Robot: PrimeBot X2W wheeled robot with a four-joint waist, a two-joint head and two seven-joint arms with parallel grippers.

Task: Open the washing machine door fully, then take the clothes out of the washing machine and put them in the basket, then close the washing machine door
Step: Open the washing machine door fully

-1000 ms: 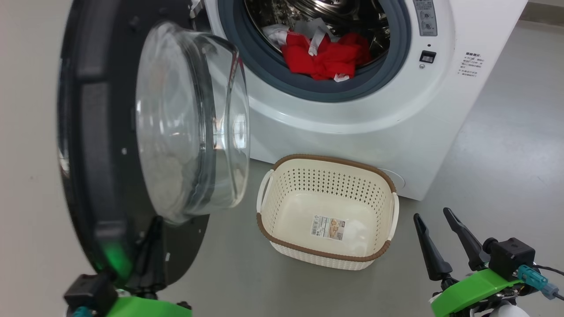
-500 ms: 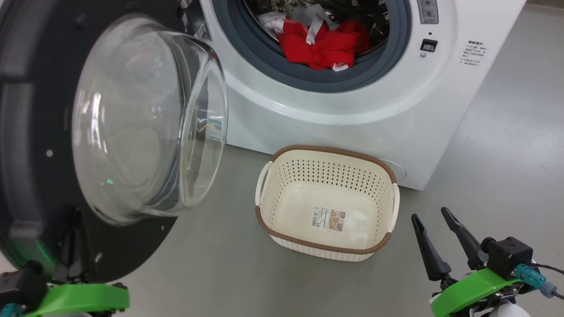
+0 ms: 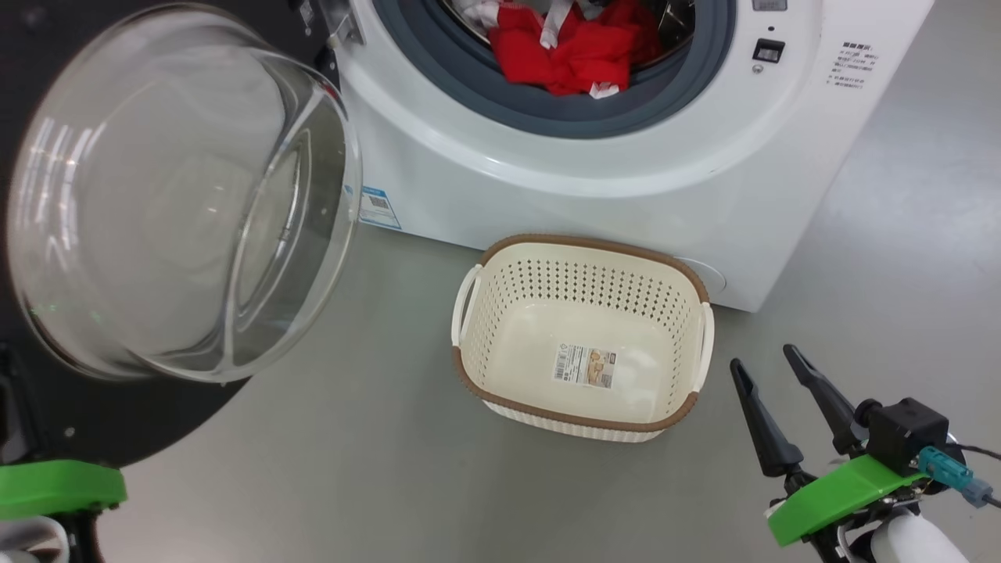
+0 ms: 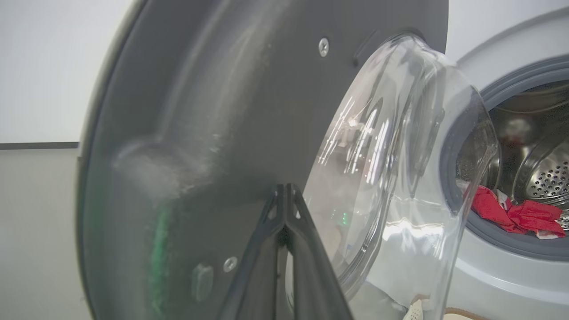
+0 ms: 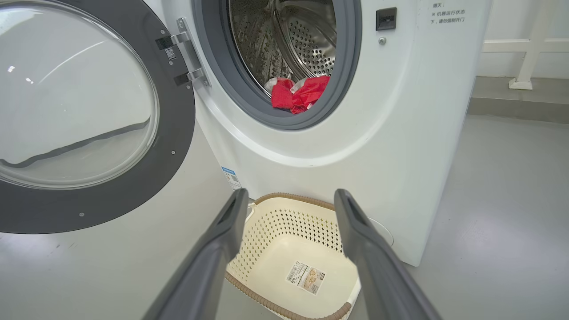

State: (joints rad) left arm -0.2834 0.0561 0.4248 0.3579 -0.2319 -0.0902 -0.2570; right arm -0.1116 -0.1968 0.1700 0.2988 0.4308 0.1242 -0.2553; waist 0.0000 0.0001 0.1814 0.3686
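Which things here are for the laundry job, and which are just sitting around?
For the job: washing machine door, washing machine, red clothes, basket.
Just around: white railing, blue label on the machine's side.

The washing machine door (image 3: 117,422) swings wider, out toward nine o'clock, turning face-on, and the left gripper (image 4: 284,192) rides out with it.

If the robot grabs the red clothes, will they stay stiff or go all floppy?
Probably floppy: the clothes lie crumpled in folds in the drum, so they would likely droop when lifted. Likely light too: it looks like a small, thin heap.
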